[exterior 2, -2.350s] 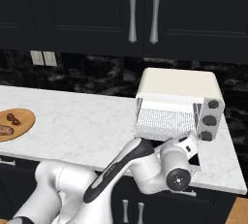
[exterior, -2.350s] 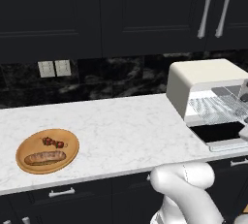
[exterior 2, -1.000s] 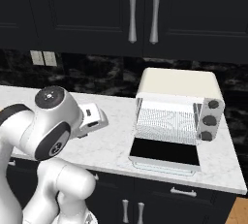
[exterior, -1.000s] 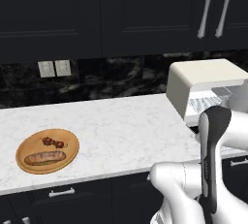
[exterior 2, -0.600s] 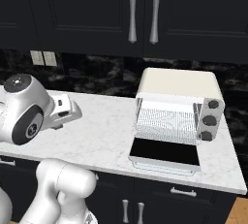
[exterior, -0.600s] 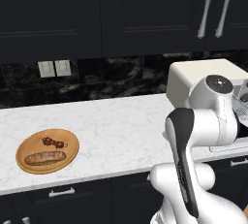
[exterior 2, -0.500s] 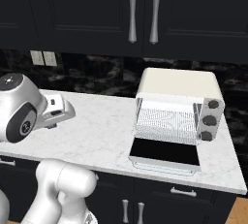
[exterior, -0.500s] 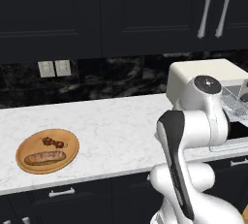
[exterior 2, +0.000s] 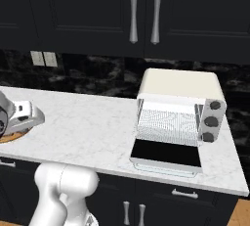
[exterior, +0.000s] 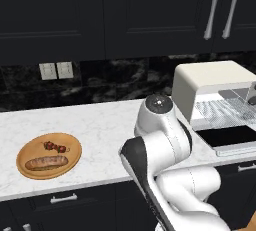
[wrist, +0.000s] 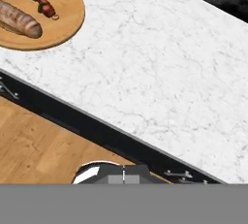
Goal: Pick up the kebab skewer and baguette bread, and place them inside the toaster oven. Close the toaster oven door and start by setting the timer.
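A round wooden plate (exterior: 30,151) lies on the white marble counter at the left. On it are the golden-brown baguette bread (exterior: 46,162) (wrist: 19,20) and, just behind it, the small dark red kebab skewer (exterior: 55,147) (wrist: 41,0). The cream toaster oven (exterior: 212,82) (exterior 2: 180,85) stands at the right. Its dark glass door (exterior 2: 166,153) hangs open and flat, showing the wire rack (exterior 2: 166,122). My gripper (wrist: 123,175) is shut and holds nothing. It hovers above the counter's front edge, to the right of the plate and apart from it.
Black upper cabinets with silver handles (exterior 2: 144,11) hang over the counter. Wall sockets (exterior: 56,70) sit on the dark backsplash. The oven's three knobs (exterior 2: 211,121) are on its right side. Wooden floor (wrist: 43,150) shows below the counter edge. My white arm (exterior: 160,130) rises mid-counter.
The arm has swung from in front of the open oven leftward across the counter to near the plate. The gripper stayed shut. The oven door lies open as before.
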Motion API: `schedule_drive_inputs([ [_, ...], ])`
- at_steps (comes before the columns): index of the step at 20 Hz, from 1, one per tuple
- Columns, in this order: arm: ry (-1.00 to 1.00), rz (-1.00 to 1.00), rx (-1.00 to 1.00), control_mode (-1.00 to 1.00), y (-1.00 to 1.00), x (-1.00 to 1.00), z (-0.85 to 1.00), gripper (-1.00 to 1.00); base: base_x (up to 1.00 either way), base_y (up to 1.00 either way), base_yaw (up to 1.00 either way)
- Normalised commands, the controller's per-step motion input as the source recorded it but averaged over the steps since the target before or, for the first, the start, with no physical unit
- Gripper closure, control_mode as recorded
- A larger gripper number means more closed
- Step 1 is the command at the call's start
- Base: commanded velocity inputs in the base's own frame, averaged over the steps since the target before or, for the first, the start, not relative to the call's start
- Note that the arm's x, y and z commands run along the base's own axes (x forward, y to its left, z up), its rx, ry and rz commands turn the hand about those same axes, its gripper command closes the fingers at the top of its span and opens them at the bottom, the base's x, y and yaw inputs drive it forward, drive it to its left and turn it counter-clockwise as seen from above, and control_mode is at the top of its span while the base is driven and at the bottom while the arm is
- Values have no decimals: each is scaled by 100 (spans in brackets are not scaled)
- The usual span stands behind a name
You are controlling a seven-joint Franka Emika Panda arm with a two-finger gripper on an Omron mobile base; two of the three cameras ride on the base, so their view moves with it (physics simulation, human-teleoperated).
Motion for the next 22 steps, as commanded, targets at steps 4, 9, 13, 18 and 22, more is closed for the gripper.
schedule_drive_inputs([
  [4,2,5,-2,-100,100,-5,-55,100,0,0,0],
  [9,4,8,-1,-100,100,57,-20,-100,0,0,0],
  [13,8,20,0,-100,100,71,0,-100,0,0,0],
  [18,24,23,-1,-100,100,60,-3,-100,0,0,0],
  [22,22,27,-11,-100,88,28,-38,-100,0,0,0],
])
